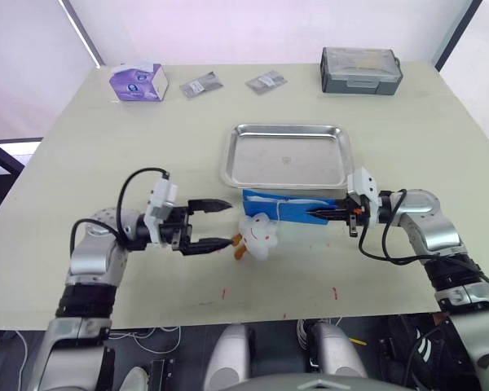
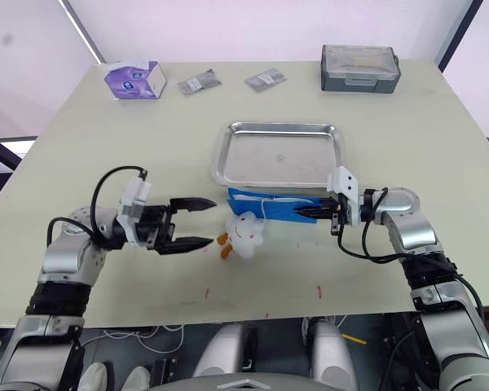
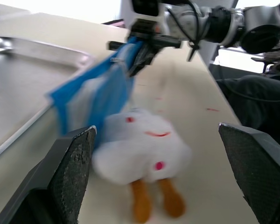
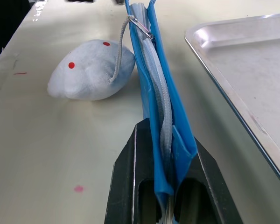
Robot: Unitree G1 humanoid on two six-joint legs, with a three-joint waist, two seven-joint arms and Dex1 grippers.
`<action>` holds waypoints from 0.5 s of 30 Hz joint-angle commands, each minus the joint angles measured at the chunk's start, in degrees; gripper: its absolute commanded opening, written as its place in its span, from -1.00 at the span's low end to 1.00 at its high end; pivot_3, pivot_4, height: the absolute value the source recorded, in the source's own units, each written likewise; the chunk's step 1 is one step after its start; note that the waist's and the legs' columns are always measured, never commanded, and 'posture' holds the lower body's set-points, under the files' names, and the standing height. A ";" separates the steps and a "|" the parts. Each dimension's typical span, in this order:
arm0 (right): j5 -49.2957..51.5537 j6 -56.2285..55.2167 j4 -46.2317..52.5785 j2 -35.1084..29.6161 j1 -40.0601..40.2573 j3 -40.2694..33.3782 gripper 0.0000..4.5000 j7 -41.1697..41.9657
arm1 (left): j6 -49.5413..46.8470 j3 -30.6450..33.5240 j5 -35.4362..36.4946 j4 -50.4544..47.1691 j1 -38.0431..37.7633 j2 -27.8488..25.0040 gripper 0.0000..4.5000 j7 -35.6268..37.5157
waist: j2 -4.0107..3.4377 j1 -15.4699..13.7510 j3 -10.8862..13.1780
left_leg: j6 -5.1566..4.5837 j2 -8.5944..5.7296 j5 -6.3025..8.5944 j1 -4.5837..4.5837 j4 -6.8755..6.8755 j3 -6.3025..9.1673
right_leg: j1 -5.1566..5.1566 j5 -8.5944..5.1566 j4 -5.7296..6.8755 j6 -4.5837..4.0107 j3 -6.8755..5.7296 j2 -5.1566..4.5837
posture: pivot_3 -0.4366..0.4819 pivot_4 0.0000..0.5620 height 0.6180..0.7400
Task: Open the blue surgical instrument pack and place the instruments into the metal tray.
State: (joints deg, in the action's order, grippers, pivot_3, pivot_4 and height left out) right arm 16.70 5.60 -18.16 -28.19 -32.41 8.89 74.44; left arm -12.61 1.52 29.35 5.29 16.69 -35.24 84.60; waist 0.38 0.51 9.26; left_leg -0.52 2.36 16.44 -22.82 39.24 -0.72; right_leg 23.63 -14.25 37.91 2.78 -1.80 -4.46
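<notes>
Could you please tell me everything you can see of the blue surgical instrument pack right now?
The flat bright-blue fabric surgical instrument pack stands on its long edge just in front of the shallow shiny metal tray, on the side nearer the robot. The right hand is shut on one end of it. Pale grey-white lining shows between its blue layers. A grey cord with a small metal clip runs from its far end to a white plush toy with red dots and orange feet, which lies beside it. No instruments are visible.

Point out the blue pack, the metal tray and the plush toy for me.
blue pack (image 1: 289, 208), left eye view, middle of its blue side.
metal tray (image 1: 287, 159), left eye view, bare floor.
plush toy (image 1: 259, 232), left eye view, white body.
</notes>
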 commanded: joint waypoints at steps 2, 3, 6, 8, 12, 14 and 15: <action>0.67 -1.15 0.98 0.30 -1.34 -1.14 -1.00 0.20 | 1.10 -3.62 -3.31 -3.14 -1.02 1.28 0.97 -3.32 | 0.00 0.08 0.00 | 0.00 0.00 0.00 0.00 0.00 0.00 | 0.00 0.00 0.00 0.00 0.01 0.01 | -0.05 -0.47 0.79; 0.66 -1.20 0.89 0.32 -1.37 -1.18 -1.00 0.20 | 2.29 -4.69 -4.82 -2.51 -1.04 1.68 0.97 -4.15 | 0.00 0.11 0.00 | 0.00 0.00 0.00 0.00 0.00 0.00 | 0.00 0.00 0.00 0.00 0.01 0.01 | -0.05 -0.47 0.79; 0.66 -1.25 1.09 0.38 -1.06 -1.24 -1.00 0.08 | 5.76 -6.87 -8.14 -0.42 -0.64 4.17 0.97 -7.23 | 0.00 0.05 0.00 | 0.00 0.00 0.00 0.02 0.00 -0.02 | 0.00 0.00 -0.01 0.00 0.02 0.01 | -0.05 -0.47 0.79; 0.70 -1.18 1.46 0.44 -0.77 -1.21 -1.00 -0.10 | 7.01 -8.49 -9.98 0.42 -0.62 5.32 0.97 -8.37 | 0.00 0.02 0.00 | 0.00 0.00 0.00 0.02 0.00 -0.02 | 0.00 0.00 0.00 0.00 0.02 0.01 | -0.05 -0.47 0.79; 0.85 -1.03 1.83 0.47 -0.59 -1.47 -1.00 -0.53 | 9.40 -8.99 -11.42 2.81 -0.07 6.70 0.38 -10.11 | 0.00 -0.02 -0.01 | 0.00 0.00 0.00 0.03 0.00 -0.02 | -0.01 0.00 0.00 0.00 0.02 0.01 | -0.05 -0.47 0.79; 0.94 -1.06 1.80 0.39 -0.61 -1.62 -1.00 -0.59 | 10.06 -8.55 -11.23 3.40 0.51 6.89 -0.01 -10.72 | 0.00 -0.01 -0.01 | 0.00 0.00 0.00 0.03 0.00 -0.02 | -0.01 0.00 0.00 0.00 0.02 0.01 | -0.05 -0.47 0.79; 0.99 -1.09 1.76 0.32 -0.60 -1.68 -1.00 -0.52 | 10.28 -8.42 -11.17 3.64 0.80 6.80 -0.21 -10.78 | 0.00 -0.02 -0.01 | 0.00 0.00 0.00 0.03 0.00 -0.03 | -0.01 0.00 0.00 0.00 0.02 0.00 | -0.05 -0.47 0.79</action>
State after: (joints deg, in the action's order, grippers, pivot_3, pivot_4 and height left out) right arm 16.65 5.25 -18.51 -27.85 -32.44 8.86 74.08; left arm -2.90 -6.58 18.64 8.49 17.41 -28.60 73.92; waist 0.38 0.49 9.25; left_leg -0.51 2.36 16.44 -22.79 39.25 -0.75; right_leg 23.62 -14.25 37.91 2.78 -1.78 -4.46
